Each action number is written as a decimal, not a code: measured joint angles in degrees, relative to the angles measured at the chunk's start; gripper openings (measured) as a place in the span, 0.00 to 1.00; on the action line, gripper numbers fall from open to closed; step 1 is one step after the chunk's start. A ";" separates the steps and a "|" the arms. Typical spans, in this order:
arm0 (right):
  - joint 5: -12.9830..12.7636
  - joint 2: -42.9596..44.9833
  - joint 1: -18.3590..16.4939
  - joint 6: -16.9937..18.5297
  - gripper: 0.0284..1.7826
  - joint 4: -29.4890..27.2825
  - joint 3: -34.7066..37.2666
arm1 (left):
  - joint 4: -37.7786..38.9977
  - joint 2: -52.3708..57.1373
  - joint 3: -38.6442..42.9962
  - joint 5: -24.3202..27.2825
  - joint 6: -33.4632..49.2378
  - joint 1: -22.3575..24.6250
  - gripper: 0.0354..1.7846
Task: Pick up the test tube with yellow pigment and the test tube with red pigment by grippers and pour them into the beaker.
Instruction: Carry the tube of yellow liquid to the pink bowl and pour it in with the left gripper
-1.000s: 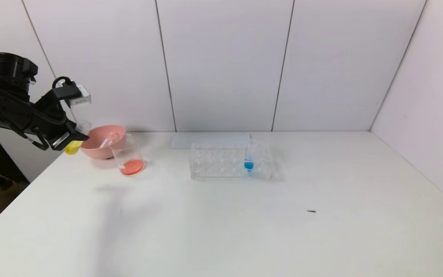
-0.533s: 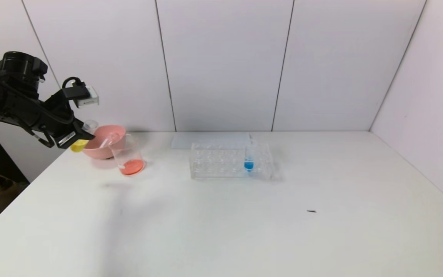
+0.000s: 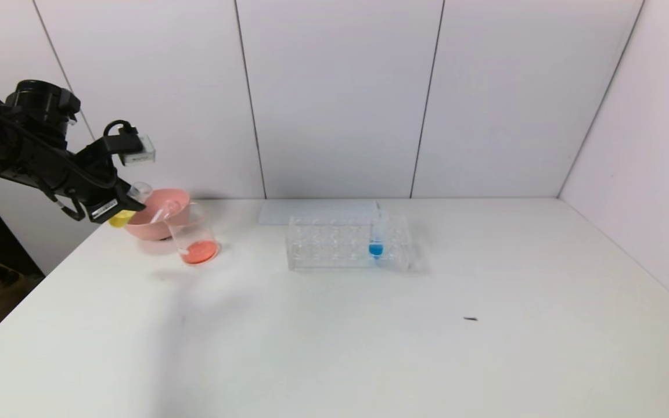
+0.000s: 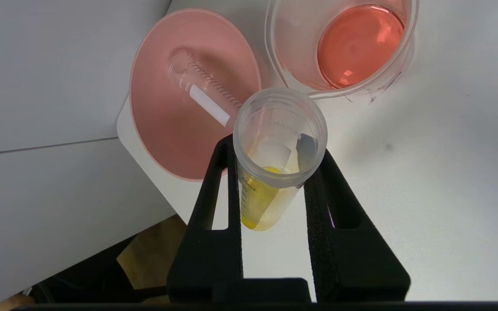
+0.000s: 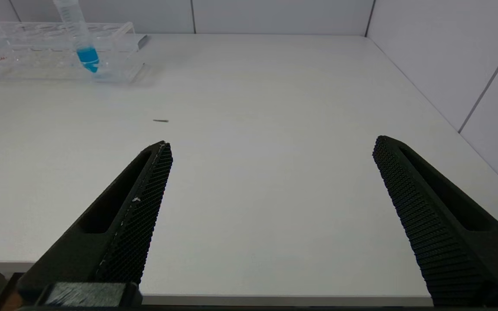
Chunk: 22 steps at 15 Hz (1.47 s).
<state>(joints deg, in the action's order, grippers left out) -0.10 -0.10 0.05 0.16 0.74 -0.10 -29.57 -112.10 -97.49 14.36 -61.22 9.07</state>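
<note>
My left gripper (image 3: 118, 204) is shut on the test tube with yellow pigment (image 3: 119, 219), up in the air at the table's far left. The tube is tilted, its open mouth towards the pink bowl. In the left wrist view the black fingers (image 4: 225, 181) clamp the tube (image 4: 266, 194) just under its rim, with yellow liquid pooled at its round tip. The beaker (image 3: 193, 231) stands just right of the bowl and holds red-orange liquid (image 4: 355, 43). The test tube with red pigment is out of view. My right gripper (image 5: 270, 147) hangs open over bare table near the front edge.
The pink bowl (image 3: 144, 228) sits at the far left with an empty clear tube (image 4: 201, 88) lying in it. A clear rack (image 3: 334, 244) in the middle back holds a tube with blue liquid (image 3: 376, 248). The table's left edge lies under the left gripper.
My left gripper has carried the yellow tube to the right, closer to the pink bowl and the beaker. Nothing else has moved.
</note>
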 joint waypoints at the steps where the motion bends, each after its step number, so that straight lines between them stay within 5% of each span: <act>1: 0.02 0.00 -0.02 0.02 0.95 0.02 0.00 | -0.52 -0.18 -0.30 -0.22 -0.16 -0.20 0.23; 22: 0.00 0.00 0.00 0.02 0.95 0.02 0.00 | -15.38 -2.30 -11.19 -2.32 -8.07 -1.52 0.23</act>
<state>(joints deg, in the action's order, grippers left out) -0.10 -0.10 0.05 0.18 0.77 -0.10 -44.96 -114.41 -108.68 12.04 -69.29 7.55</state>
